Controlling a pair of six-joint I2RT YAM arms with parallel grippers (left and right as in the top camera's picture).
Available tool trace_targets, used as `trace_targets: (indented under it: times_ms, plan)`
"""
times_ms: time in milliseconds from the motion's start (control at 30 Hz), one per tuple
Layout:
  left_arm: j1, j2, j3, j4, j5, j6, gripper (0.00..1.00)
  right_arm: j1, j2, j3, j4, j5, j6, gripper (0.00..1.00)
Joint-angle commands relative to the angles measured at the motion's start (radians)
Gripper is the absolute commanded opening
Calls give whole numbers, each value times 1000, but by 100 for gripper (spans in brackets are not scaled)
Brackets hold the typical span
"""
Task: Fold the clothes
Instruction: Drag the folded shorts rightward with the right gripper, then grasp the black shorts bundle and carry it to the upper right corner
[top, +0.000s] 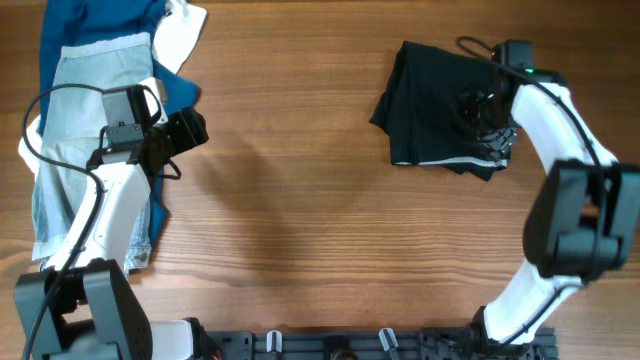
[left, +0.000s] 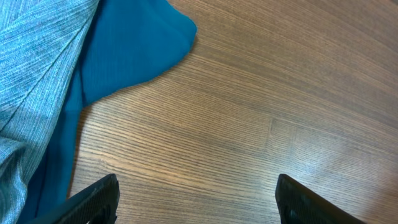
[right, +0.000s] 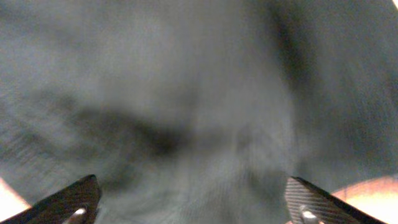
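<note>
The black shorts (top: 430, 105) lie bunched and folded over on the table at the back right. They fill the right wrist view (right: 186, 106), blurred. My right gripper (top: 487, 112) is over their right part, fingers spread wide (right: 193, 208) with the black fabric below them. My left gripper (top: 190, 128) is at the left, beside the pile of other clothes. Its fingers (left: 196, 202) are wide apart over bare wood and hold nothing.
Pale blue denim shorts (top: 80, 130) lie at the left on a dark blue garment (top: 90, 25), whose corner shows in the left wrist view (left: 134, 46). A white cloth (top: 180, 35) lies at the back. The wooden table (top: 300, 230) spans the view.
</note>
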Motion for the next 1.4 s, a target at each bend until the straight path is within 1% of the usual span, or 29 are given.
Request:
trace_targets:
  times_ms: [0, 33, 133, 200, 267, 400, 567, 700, 833, 933, 967, 1000, 1033, 1100, 1133, 1167, 1200, 1233, 1367]
  plan:
    - [2, -7, 1, 2, 9, 16, 80, 3, -109, 31, -84, -79, 372, 91]
    - [2, -7, 1, 2, 9, 16, 80, 4, -110, 30, -119, -78, 457, 91]
    - [2, -7, 1, 2, 9, 16, 81, 26, -95, -2, -156, -62, 616, 90]
    - [2, -7, 1, 2, 9, 16, 81, 44, -87, -50, -132, -57, 711, 90]
    - [2, -7, 1, 2, 9, 16, 80, 64, -82, -105, -68, -50, 765, 89]
    - [2, -7, 1, 2, 9, 16, 81, 95, -82, -206, 55, -52, 813, 88]
    - [2, -7, 1, 2, 9, 16, 81, 114, -82, -303, 238, -1, 810, 88]
    - [2, -7, 1, -5, 9, 16, 81, 116, -78, -366, 336, 31, 810, 88]
    - [2, -7, 1, -6, 9, 16, 81, 116, -19, -407, 467, 78, 808, 88]
    - [2, -7, 1, -10, 9, 16, 81, 116, 24, -407, 525, 88, 787, 86]
    - [2, -7, 1, -13, 9, 16, 81, 116, 55, -407, 571, 88, 747, 82]
    - [2, -7, 1, -16, 9, 16, 80, 116, 83, -407, 605, 87, 714, 71]
    - [2, -7, 1, -18, 9, 16, 81, 116, 104, -407, 622, 87, 697, 64]
    - [2, -7, 1, -24, 9, 16, 80, 116, 144, -407, 639, 84, 668, 47]
    - [2, -7, 1, -24, 8, 16, 80, 116, 162, -407, 648, 84, 639, 25]
    - [2, -7, 1, -25, 9, 16, 80, 114, 173, -407, 657, 83, 608, 14]
    - [2, -7, 1, -25, 9, 16, 80, 113, 179, -407, 669, 83, 568, 10]
    - [2, -7, 1, -24, 9, 16, 80, 109, 178, -407, 691, 83, 502, 4]
    - [2, -7, 1, -24, 9, 16, 79, 76, 162, -406, 782, -6, 309, 4]
